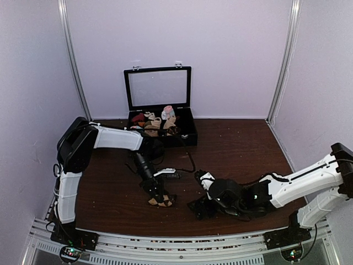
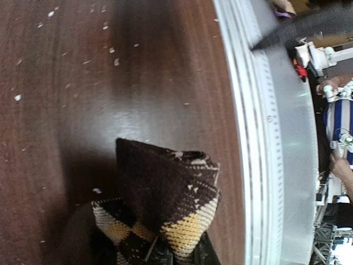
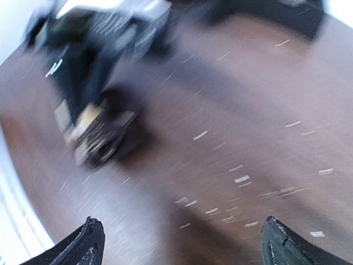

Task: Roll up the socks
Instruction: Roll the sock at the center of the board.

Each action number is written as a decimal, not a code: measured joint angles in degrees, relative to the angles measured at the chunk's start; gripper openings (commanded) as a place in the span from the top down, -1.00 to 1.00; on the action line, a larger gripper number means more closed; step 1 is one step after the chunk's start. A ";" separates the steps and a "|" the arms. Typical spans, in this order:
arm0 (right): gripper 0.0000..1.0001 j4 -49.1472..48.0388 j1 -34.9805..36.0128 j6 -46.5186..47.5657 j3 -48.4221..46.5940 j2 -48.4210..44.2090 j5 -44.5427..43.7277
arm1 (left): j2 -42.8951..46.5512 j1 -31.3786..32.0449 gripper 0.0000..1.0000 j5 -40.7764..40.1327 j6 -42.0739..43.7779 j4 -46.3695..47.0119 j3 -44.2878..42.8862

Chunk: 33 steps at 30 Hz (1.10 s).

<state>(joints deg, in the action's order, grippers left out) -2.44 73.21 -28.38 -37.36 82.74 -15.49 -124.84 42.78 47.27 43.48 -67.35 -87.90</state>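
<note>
The socks (image 1: 161, 201) lie bunched in a small dark brown heap with tan diamonds, at the front of the tabletop (image 1: 237, 149), left of centre and close to its near edge. The left wrist view shows them (image 2: 165, 204) folded over on themselves, one dark corner standing up from the wood and the patterned part below it. The left gripper (image 1: 154, 191) comes down on the heap from above, its jaws clenched on the fabric. In the blurred right wrist view the bundle (image 3: 96, 135) is only a dark and yellow smear.

The right gripper (image 1: 199, 208) sits low over the wood just to the right of the socks and apart from them, its jaws released and spread wide with only bare wood between them (image 3: 185, 240).

The tabletop is dark reddish-brown wood grain with a dull sheen, scattered with small pale specks (image 2: 52, 14). A ribbed silver rail (image 1: 182, 249) runs along its near edge. At the back of the tabletop stands a black case (image 1: 190, 138) with its lid raised, holding small sock rolls (image 1: 157, 120) in pink, white, tan and maroon. Plain pale lilac walls (image 1: 220, 49) close the space on three sides, with metal uprights (image 1: 284, 55) in the back corners.
</note>
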 measured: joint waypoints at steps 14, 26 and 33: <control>-0.83 -8.85 1.55 26.14 -0.39 -3.56 9.14 | -0.57 0.00 1.00 8.46 7.61 -11.78 -4.68; -0.64 -7.06 1.55 39.67 -15.13 7.34 17.81 | -0.76 0.00 1.00 11.89 14.88 -21.44 -7.89; -0.11 -4.37 1.55 43.19 -17.20 10.82 16.35 | -0.57 0.00 1.00 13.00 17.35 -24.70 -8.52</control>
<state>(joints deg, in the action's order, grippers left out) -6.81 74.76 14.81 -54.57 93.56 0.86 -125.40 42.78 60.27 60.84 -92.05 -96.42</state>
